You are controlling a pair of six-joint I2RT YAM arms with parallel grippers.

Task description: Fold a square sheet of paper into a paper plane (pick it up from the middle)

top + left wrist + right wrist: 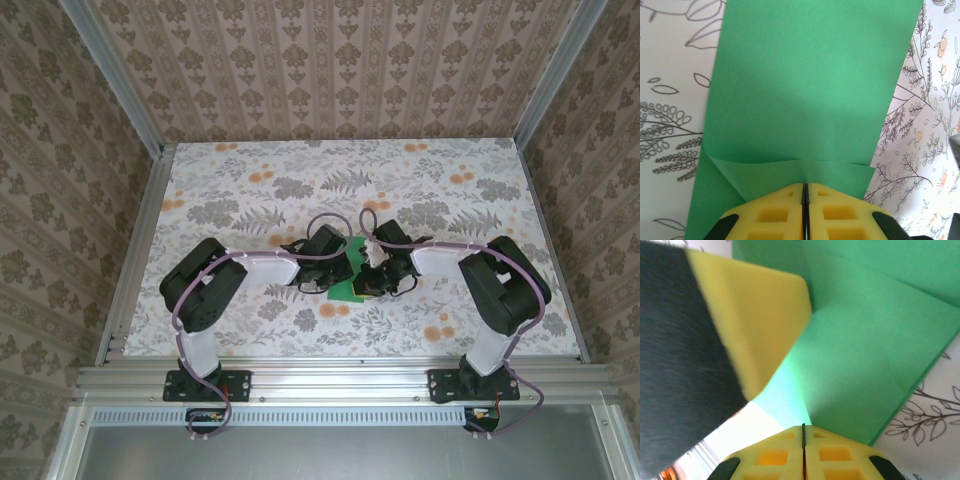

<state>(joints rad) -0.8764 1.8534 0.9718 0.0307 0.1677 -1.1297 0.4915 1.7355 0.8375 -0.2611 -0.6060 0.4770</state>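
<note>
Bright-green square sheet of thin paper (805,90) at middle of floral worktop (250,190), one flap creased. Left pincer (805,189), right pincer (803,429) each clamped on its edge. Most folds seemingly remain.

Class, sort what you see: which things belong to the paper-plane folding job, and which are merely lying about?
Belong to the job:
green sheet of paper, partly folded
left gripper, shut on the paper's edge
right gripper, shut on the paper too

Merely around:
floral table cover
patterned walls
aluminium frame
</note>
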